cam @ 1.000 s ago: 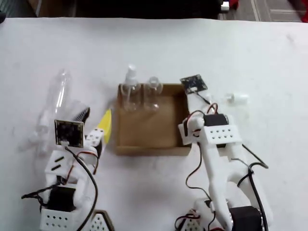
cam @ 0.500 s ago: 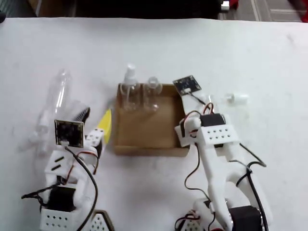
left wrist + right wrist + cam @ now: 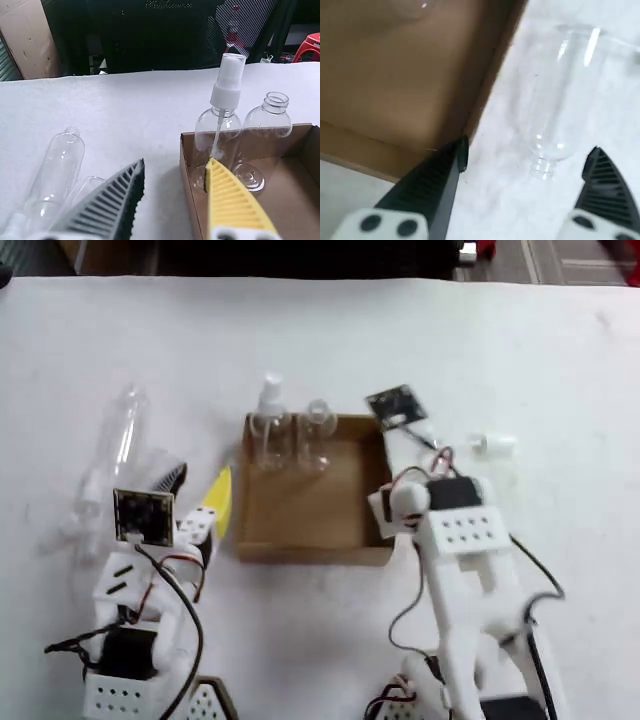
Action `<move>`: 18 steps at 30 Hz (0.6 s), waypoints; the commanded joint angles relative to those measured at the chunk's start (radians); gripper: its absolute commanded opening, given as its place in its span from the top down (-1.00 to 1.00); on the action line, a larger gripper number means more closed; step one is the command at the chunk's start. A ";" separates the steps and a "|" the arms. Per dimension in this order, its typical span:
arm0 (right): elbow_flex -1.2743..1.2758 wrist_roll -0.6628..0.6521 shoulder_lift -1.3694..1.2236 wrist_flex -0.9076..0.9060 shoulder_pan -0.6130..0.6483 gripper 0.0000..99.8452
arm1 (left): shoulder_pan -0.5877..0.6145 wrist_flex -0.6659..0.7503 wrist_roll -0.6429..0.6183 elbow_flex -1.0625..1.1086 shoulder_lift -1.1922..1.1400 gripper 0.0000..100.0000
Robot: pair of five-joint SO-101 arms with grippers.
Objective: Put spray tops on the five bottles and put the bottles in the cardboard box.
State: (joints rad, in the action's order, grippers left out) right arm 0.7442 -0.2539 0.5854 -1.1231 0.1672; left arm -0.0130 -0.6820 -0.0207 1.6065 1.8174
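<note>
The cardboard box [image 3: 262, 540] sits mid-table. Two clear bottles stand at its far wall: one with a white spray top [image 3: 270, 428] [image 3: 220, 120], one without a top [image 3: 318, 435] [image 3: 266, 119]. More topless clear bottles [image 3: 115, 440] [image 3: 56, 167] lie on the table left of the box. My left gripper [image 3: 200, 478] [image 3: 175, 166] is open and empty between those bottles and the box's left wall. My right gripper [image 3: 527, 160] is open beside the box's right wall, over another lying clear bottle [image 3: 560, 95]. A loose spray top [image 3: 495, 443] lies to the right.
The right arm [image 3: 455, 530] stands close against the box's right side. White table surface [image 3: 560, 360] stretches beyond the box and to the far right. Dark room clutter lies past the table's far edge.
The right arm has shifted: its wrist swung a little left, then farther from the near edge, and its body moved right. The box slid slightly left. The left arm has kept still.
</note>
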 commanded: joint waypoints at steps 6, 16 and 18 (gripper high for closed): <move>0.091 0.118 0.306 0.160 -0.285 0.33 | -0.013 0.025 0.000 -0.009 0.008 0.62; -0.212 0.350 -0.107 0.174 -0.426 0.84 | -0.013 0.023 0.000 -0.008 0.008 0.62; -0.374 0.358 -0.220 0.099 -0.447 0.80 | -0.013 0.023 0.000 -0.008 0.008 0.62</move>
State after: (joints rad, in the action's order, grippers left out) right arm 0.6076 0.0806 0.4964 -0.9498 -0.2470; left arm -0.0146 -0.6820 -0.0207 1.6065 1.8174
